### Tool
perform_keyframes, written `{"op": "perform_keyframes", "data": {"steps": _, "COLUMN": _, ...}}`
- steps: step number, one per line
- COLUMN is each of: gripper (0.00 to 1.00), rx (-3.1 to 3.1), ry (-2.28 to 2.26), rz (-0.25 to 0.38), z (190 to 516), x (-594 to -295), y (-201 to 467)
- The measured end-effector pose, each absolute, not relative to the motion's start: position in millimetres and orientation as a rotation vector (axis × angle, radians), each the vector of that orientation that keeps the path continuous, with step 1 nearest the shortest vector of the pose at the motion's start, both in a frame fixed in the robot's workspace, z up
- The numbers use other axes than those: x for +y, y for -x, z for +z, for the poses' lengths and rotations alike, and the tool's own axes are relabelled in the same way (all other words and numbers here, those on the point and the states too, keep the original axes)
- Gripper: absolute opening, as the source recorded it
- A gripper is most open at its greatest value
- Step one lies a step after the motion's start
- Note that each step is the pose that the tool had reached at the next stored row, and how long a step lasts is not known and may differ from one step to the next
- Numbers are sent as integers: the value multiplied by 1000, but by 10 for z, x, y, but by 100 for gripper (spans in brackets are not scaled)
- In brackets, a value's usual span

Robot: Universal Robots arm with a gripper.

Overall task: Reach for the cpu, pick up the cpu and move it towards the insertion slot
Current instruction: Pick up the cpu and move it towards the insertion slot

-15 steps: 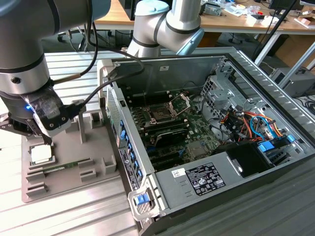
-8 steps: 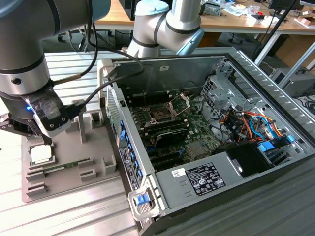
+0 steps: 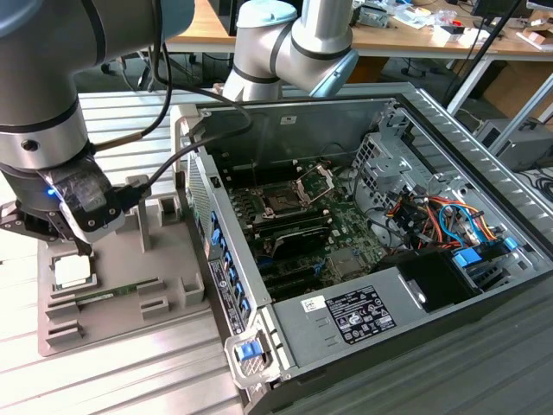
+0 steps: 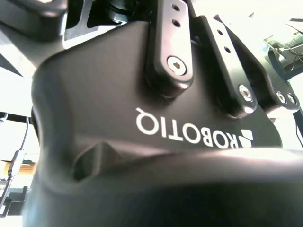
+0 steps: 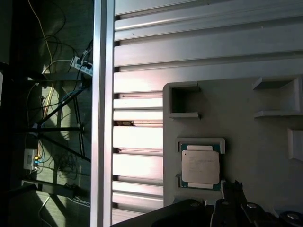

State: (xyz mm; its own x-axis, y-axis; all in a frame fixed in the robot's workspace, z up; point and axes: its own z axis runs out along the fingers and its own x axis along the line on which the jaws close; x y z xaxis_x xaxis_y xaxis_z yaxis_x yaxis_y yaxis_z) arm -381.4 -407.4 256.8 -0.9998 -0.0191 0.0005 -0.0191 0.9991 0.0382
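Exterior view evenly bright; both wrist views contrasty: glaring highlights, deep shadows.

A robotics or electronics lab; an industrial arm (image 3: 52, 112) stands over a slatted aluminium bench (image 3: 112, 363); just under the gripper (image 3: 56, 246) a grey fixture tray (image 3: 164, 268) sits on that bench; beside the gripper an open computer case (image 3: 285, 125) bares its green board (image 3: 346, 229) and coloured wiring (image 3: 441, 216); well beyond the gripper, wooden desks (image 3: 203, 30) carry loose clutter; past the bench edge, cables (image 5: 57, 94) and a power strip (image 5: 81, 66) lie tangled on the floor (image 5: 66, 38).
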Motion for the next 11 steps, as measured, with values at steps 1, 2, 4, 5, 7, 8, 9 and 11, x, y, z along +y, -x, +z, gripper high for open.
{"op": "perform_keyframes", "data": {"steps": 1, "gripper": 10, "rx": -3140, "ry": -30, "rz": -60, "z": 2566, "x": -4074, "y": 3815}}
{"op": "perform_keyframes", "data": {"steps": 2, "gripper": 10, "rx": -3140, "ry": -30, "rz": -60, "z": 2564, "x": -4074, "y": 3815}}
{"op": "perform_keyframes", "data": {"steps": 4, "gripper": 10, "rx": -3140, "ry": -30, "rz": -60, "z": 2559, "x": -4074, "y": 3815}}
{"op": "perform_keyframes", "data": {"steps": 5, "gripper": 10, "rx": -3140, "ry": -30, "rz": -60, "z": 2557, "x": -4074, "y": 3815}}
{"op": "perform_keyframes", "data": {"steps": 7, "gripper": 10, "rx": -3140, "ry": -30, "rz": -60, "z": 2553, "x": -4074, "y": 3815}}
{"op": "perform_keyframes", "data": {"steps": 8, "gripper": 10, "rx": -3140, "ry": -30, "rz": -60, "z": 2551, "x": -4074, "y": 3815}}
{"op": "perform_keyframes", "data": {"steps": 9, "gripper": 10, "rx": -3140, "ry": -30, "rz": -60, "z": 2548, "x": -4074, "y": 3815}}
{"op": "perform_keyframes", "data": {"steps": 11, "gripper": 10, "rx": -3140, "ry": -30, "rz": -60, "z": 2542, "x": -4074, "y": 3814}}
